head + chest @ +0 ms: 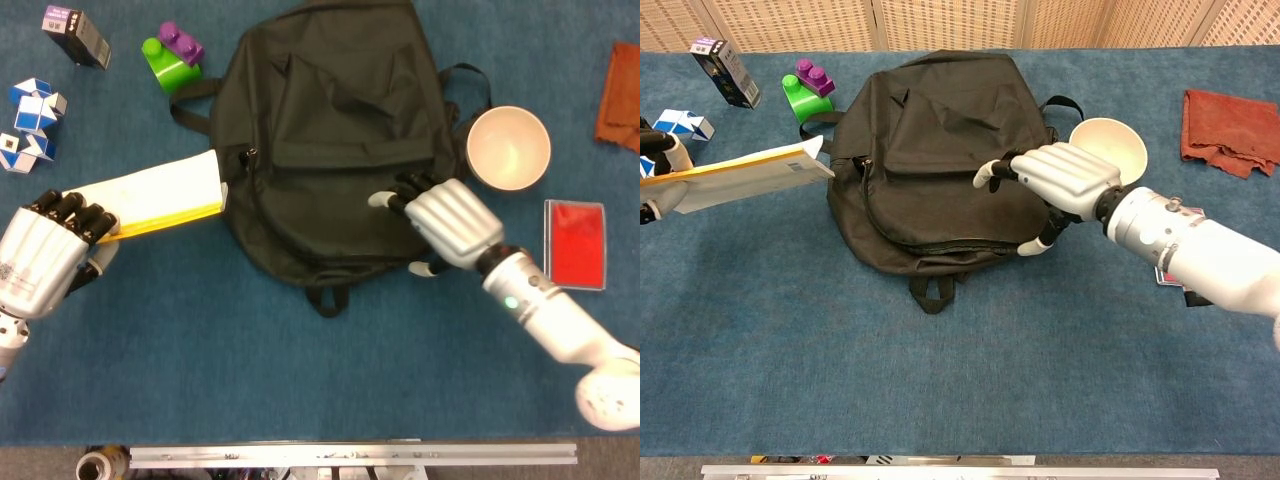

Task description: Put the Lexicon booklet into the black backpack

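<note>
The black backpack (330,140) (940,150) lies flat in the middle of the blue table. My left hand (45,258) (654,172) grips the near end of the white and yellow Lexicon booklet (160,190) (735,172). The booklet's far corner reaches the backpack's left edge, by the zipper. My right hand (445,222) (1055,182) hovers over the backpack's right side with its fingers spread and nothing in it. Whether it touches the fabric is unclear.
A white bowl (508,148) (1108,150) and a red card case (575,245) lie right of the backpack. A rust cloth (1230,130) sits far right. A green and purple block (172,55), a small dark box (75,33) and a blue-white twist puzzle (30,120) are at the left.
</note>
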### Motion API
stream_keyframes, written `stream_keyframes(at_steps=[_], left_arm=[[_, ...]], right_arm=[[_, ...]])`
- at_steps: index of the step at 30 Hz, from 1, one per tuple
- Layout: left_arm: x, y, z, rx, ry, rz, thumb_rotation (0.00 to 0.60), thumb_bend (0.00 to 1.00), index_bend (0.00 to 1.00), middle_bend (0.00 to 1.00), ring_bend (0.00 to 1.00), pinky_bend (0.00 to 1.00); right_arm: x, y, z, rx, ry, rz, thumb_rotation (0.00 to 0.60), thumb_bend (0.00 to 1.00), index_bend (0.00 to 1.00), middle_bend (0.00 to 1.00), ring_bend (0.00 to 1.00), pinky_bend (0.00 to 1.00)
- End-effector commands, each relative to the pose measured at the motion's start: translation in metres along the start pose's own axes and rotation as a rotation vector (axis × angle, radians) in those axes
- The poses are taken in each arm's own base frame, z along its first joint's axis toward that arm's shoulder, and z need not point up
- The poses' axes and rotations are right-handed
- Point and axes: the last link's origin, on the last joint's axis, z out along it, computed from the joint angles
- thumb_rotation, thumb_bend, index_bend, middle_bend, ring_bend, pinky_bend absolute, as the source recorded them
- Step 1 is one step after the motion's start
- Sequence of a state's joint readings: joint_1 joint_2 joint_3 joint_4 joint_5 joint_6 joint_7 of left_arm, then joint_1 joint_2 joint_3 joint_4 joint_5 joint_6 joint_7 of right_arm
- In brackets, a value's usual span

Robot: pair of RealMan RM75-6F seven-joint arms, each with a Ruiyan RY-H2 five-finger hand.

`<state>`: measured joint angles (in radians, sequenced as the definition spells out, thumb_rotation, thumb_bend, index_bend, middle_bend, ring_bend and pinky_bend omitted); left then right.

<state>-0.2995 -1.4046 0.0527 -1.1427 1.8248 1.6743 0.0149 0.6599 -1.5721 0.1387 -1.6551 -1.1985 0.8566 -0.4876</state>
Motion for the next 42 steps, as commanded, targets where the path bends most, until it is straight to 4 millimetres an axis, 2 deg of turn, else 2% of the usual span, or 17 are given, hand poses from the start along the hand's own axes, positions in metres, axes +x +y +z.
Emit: stream_keyframes(at_steps=[1, 11, 16, 27, 37, 39, 42], left_arm=[[-0.001, 0.000, 0.001, -0.002, -0.002, -0.001, 0.600, 0.39, 0.74, 0.64, 0.51, 0.57], [-0.002, -0.001, 0.000, -0.004, -0.005, -0.001, 0.600, 0.39, 0.74, 0.64, 0.51, 0.57], [-0.001, -0.001, 0.002, -0.010, 0.003, -0.002, 0.600, 0.39, 0.74, 0.64, 0.51, 0.57], [-0.001, -0.001, 0.002, -0.003, 0.005, 0.000, 0.600, 0.39, 0.74, 0.64, 0.51, 0.57], [0.000, -0.002, 0.001, 0.001, 0.011, 0.000, 0.600, 0.39, 0.74, 0.64, 0.51, 0.57], [-0.001, -0.002, 0.002, 0.002, 0.013, -0.001, 0.600, 0.39, 0.74, 0.64, 0.51, 0.57], [-0.001, -0.003, 0.002, 0.005, 0.009, 0.001, 0.600, 0.39, 0.74, 0.64, 0.51, 0.57]], right_arm=[[-0.009, -0.007, 0.012, 0.008, -0.002, -0.041, 0.600, 0.00, 0.24, 0.30, 0.14, 0.22], [-0.022, -0.019, 0.032, 0.011, 0.018, -0.073, 0.600, 0.00, 0.24, 0.30, 0.14, 0.22], [-0.013, -0.018, 0.040, -0.002, 0.044, -0.064, 0.600, 0.00, 0.24, 0.30, 0.14, 0.22], [0.005, -0.011, 0.056, -0.040, 0.078, -0.034, 0.600, 0.11, 0.24, 0.31, 0.14, 0.22], [0.023, -0.009, 0.060, -0.047, 0.107, -0.024, 0.600, 0.12, 0.25, 0.31, 0.15, 0.22], [0.026, -0.011, 0.064, -0.050, 0.126, -0.014, 0.600, 0.18, 0.27, 0.32, 0.16, 0.24], [0.020, -0.014, 0.068, -0.043, 0.114, -0.018, 0.600, 0.38, 0.32, 0.35, 0.23, 0.35]])
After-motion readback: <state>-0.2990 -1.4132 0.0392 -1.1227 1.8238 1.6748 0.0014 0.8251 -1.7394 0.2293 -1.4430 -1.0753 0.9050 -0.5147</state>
